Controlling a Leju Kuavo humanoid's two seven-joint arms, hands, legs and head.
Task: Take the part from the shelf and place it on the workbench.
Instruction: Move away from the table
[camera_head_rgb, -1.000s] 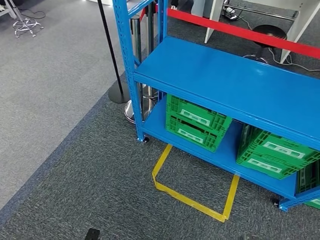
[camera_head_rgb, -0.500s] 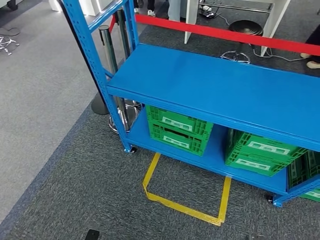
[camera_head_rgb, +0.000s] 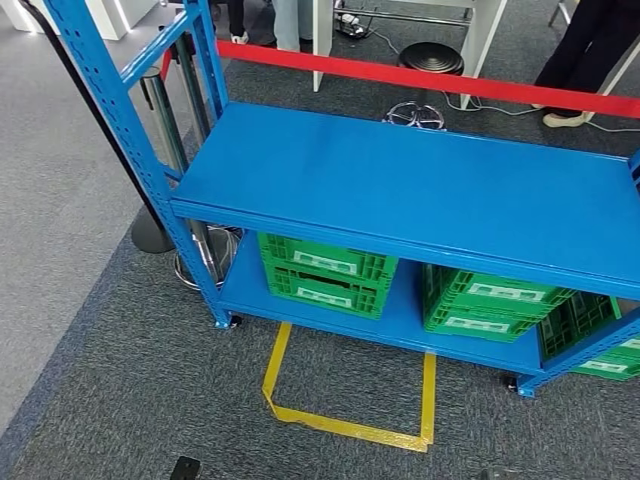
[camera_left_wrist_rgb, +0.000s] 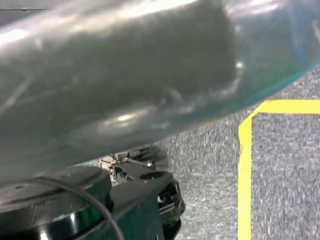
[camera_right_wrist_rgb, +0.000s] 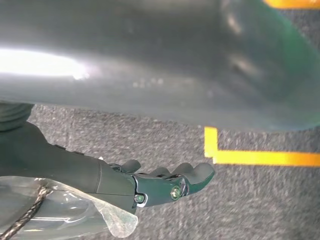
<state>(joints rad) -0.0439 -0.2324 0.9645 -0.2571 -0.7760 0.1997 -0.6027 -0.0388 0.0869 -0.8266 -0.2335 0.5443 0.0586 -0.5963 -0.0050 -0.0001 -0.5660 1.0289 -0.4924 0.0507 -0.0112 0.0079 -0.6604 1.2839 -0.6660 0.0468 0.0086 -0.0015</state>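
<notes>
We see our right hand (camera_right_wrist_rgb: 166, 185) hanging over grey carpet, fingers stretched out and holding nothing; our left hand's state we cannot tell. Ahead stands a blue metal shelf (camera_head_rgb: 407, 190) with stacks of green slatted plastic crates (camera_head_rgb: 324, 275) bearing unreadable white labels. We cannot spot the part.

The blue metal shelf (camera_head_rgb: 407, 190) stands on grey carpet, its wide middle board bare. On the lower board sit green plastic crates (camera_head_rgb: 326, 273), side by side and pushed under the board above. Which part is meant cannot be told.
</notes>
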